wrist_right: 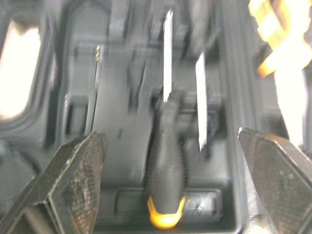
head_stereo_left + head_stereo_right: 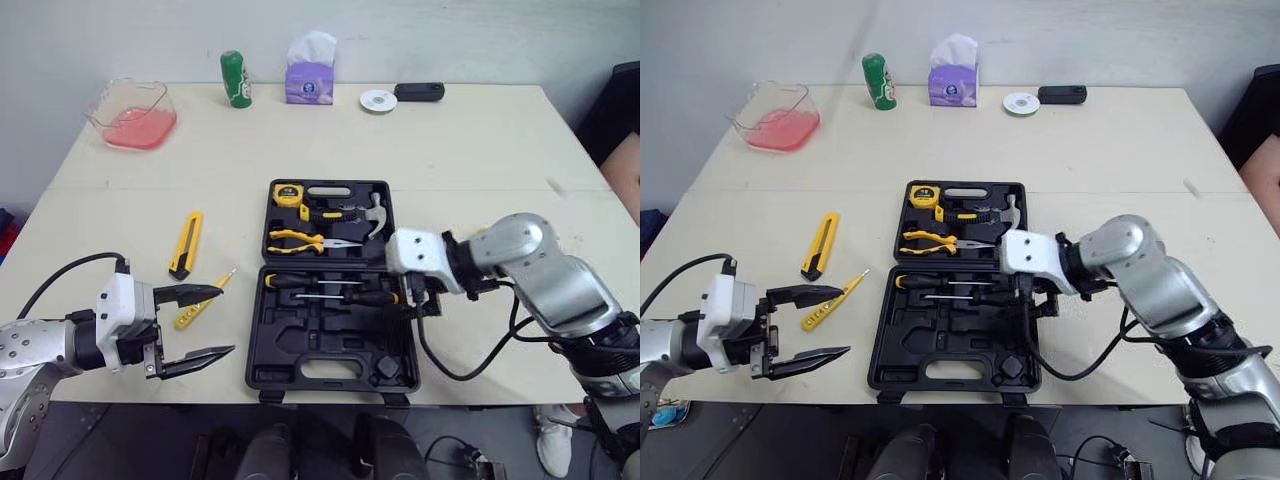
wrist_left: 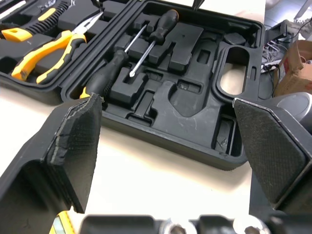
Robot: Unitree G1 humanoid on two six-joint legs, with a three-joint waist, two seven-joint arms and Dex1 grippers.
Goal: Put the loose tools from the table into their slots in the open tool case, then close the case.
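1. Here, the left pincer is held wide open at the near edge of the desk, and nothing is gripped in it.
2. A small yellow screwdriver is seen on the desk just beside its far finger, and a yellow knife is laid a bit farther off.
3. The open tool case is found just past its fingertips.
4. The right pincer is held open over the case, with nothing gripped.
5. Two screwdrivers are seen in their slots right under it.
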